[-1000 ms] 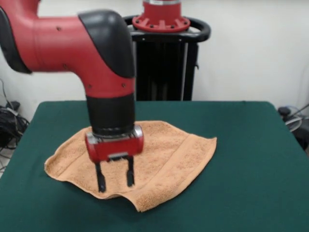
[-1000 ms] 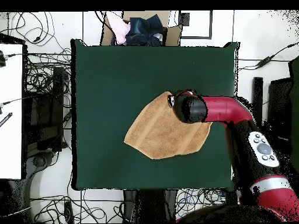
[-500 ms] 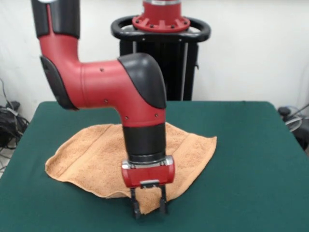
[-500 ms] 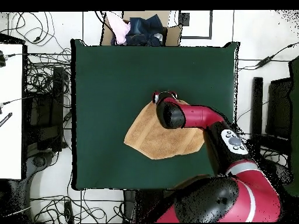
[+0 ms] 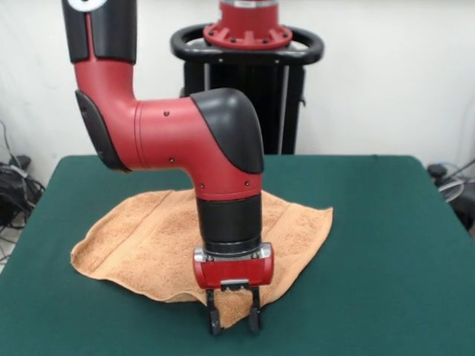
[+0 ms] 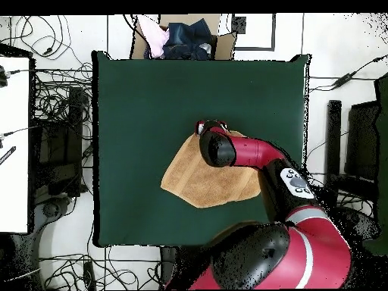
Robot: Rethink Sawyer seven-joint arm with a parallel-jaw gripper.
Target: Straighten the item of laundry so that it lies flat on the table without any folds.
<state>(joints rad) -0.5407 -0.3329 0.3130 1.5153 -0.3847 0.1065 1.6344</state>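
Note:
The item of laundry (image 5: pixel 141 237), an orange-tan towel, lies spread on the green table (image 5: pixel 371 259), rumpled along its near edge, with a woven band toward its right side. My gripper (image 5: pixel 234 322) points down at a slant at the towel's near corner, low over the table. It is open, with a finger (image 5: pixel 214 321) on each side of the corner's tip. In the overhead view the towel (image 6: pixel 201 182) lies on the table (image 6: pixel 151 98) just right of centre. The arm's wrist covers the towel's upper corner there, and only the gripper's red base (image 6: pixel 205 126) shows.
A cardboard box of clothes (image 6: pixel 182 38) stands just beyond the table's top edge in the overhead view. Cables lie on the floor around the table, and a white desk (image 6: pixel 11 136) is at the left. Wide green surface surrounds the towel.
The gripper has moved from over the towel's left-middle part to its near corner, then sunk slightly lower. It stays open. The towel has hardly shifted.

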